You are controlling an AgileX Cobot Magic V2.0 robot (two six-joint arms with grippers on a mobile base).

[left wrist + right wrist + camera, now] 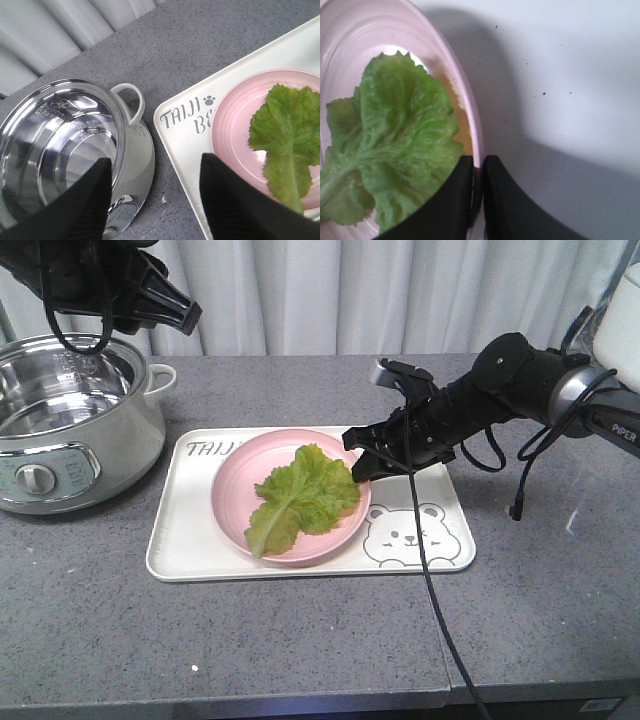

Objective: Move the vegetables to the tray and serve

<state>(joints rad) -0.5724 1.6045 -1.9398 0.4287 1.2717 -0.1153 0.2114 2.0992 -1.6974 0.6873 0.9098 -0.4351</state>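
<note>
The vegetables (300, 495), one light-green lettuce leaf, lie on a round pink plate (235, 490) that stands on the cream tray (190, 530). My right gripper (362, 465) is shut on the plate's right rim; in the right wrist view the pink rim runs between the closed fingers of the gripper (478, 172), with the lettuce (400, 145) just left of it and the tray (560, 75) to the right. My left gripper (180, 312) hangs open high at the back left. In its own view the left gripper (155, 200) is empty above the gap between pot and tray (180, 135).
A steel electric pot (70, 420) with a white handle stands left of the tray, open and empty. A black cable (435, 610) hangs from the right arm across the tray's right end to the counter's front edge. Curtains close off the back.
</note>
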